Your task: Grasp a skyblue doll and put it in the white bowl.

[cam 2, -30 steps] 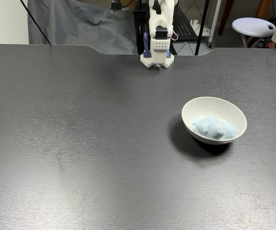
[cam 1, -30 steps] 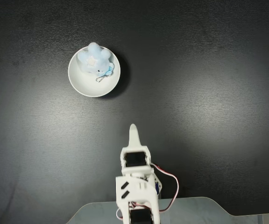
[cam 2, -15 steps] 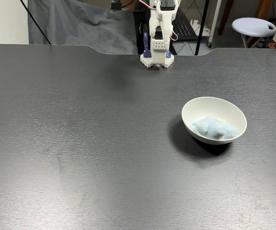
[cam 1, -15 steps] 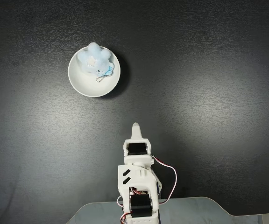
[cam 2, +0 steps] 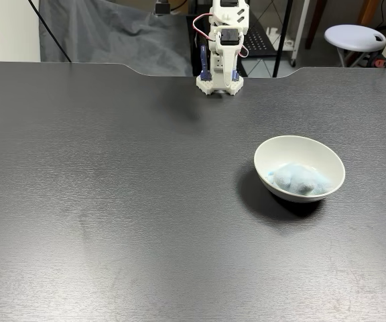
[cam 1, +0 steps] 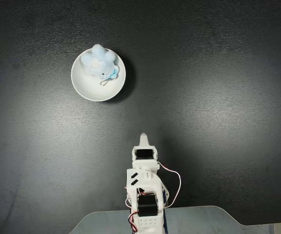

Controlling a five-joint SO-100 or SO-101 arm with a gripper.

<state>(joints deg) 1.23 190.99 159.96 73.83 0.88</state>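
From where I sit, the fixed view looking straight down gives me the doll's [cam 1: 98,62] details: a pale blue, fluffy shape with rounded lobes, a small white star mark on top and a thin cord loop trailing toward the middle of the bowl [cam 1: 88,87]. It lies inside the bowl, pushed against the far wall in that picture, with the near part of the smooth white floor bare.

The other fixed view, low and facing the arm across the table [cam 2: 112,201], shows me none of that marking. There the doll [cam 2: 299,180] is just a soft blue lump resting in the bottom of the bowl [cam 2: 327,157], below the rim, and I can see the bowl's outer wall and the dark shadow it casts to the left. This view also gives me the background: a grey cloth [cam 2: 106,37] draped behind the table and a white stool [cam 2: 354,33] at upper right.

The arm [cam 1: 144,195] is folded back over its base at the table's edge, well apart from the bowl. In the top-down view the gripper [cam 1: 143,140] shows as a single narrow white tip pointing toward the bowl, holding nothing; I cannot tell whether its jaws are parted or closed.
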